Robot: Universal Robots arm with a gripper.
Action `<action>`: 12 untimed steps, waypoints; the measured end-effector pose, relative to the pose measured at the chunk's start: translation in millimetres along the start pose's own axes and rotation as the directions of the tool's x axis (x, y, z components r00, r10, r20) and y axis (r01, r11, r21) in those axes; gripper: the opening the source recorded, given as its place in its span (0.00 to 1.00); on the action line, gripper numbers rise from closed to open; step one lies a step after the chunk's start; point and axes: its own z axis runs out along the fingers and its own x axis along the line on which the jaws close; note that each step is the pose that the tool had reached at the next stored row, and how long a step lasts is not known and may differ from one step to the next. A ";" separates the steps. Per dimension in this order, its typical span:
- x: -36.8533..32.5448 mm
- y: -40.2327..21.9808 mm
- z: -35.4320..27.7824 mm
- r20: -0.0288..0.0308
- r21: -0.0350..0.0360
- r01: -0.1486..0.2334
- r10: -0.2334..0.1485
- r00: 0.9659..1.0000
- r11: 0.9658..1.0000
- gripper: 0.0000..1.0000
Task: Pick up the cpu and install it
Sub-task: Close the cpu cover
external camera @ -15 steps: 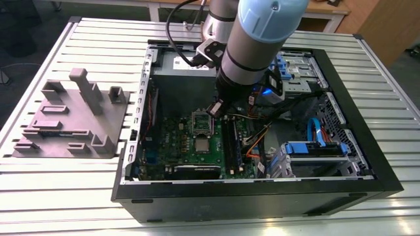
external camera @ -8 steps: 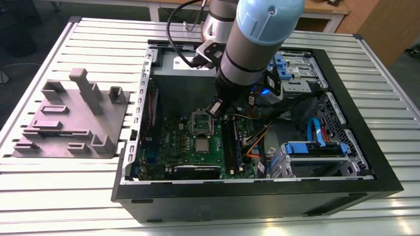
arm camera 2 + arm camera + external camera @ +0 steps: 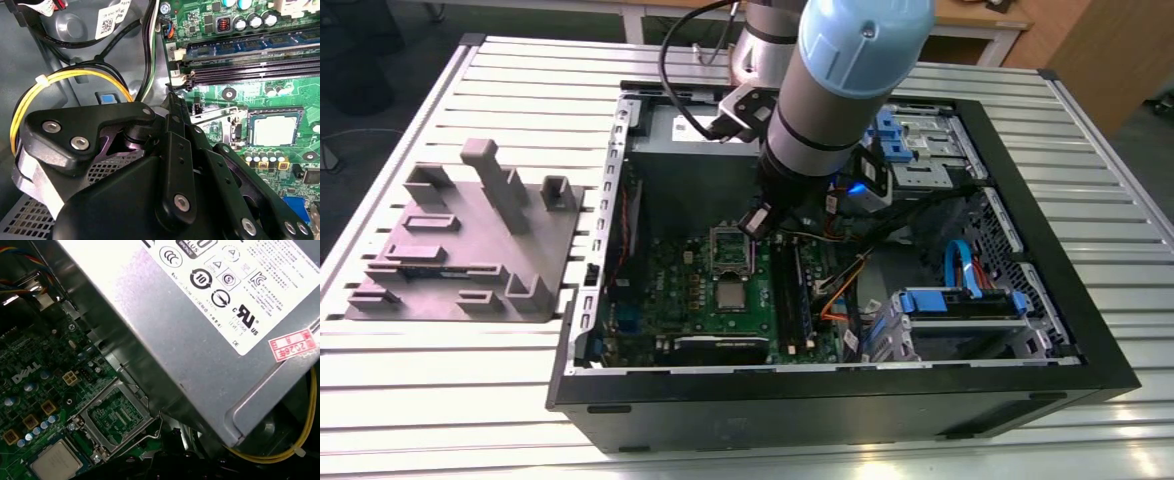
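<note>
The cpu (image 3: 731,293), a small silvery square, lies flat on the green motherboard (image 3: 670,300) inside the open computer case (image 3: 1067,330). In the exterior view the hinged socket frame (image 3: 727,250) stands open just at its 12 o'clock. The gripper (image 3: 758,222) hangs over the board at the cpu's 1 o'clock, apart from it. In the second wrist view its jaws look pressed together with nothing between them. Likely risks: an off-centre descent could strike the frame or the memory slots (image 3: 790,285) at the cpu's 3 o'clock, and the thin chip could tilt or slip from a shallow grip.
</note>
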 end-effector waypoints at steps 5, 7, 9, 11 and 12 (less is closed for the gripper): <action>-1.0 0.7 1.0 0.001 0.000 -0.003 0.003 1.000 1.000 0.10; -1.7 1.4 1.7 0.003 0.001 -0.015 0.015 1.000 1.000 0.10; -2.3 1.9 2.5 0.005 0.003 -0.024 0.024 1.000 1.000 0.10; -2.6 2.5 3.7 0.006 0.003 -0.027 0.027 1.000 1.000 0.10; -2.5 2.8 4.2 0.006 0.003 -0.027 0.027 1.000 1.000 0.10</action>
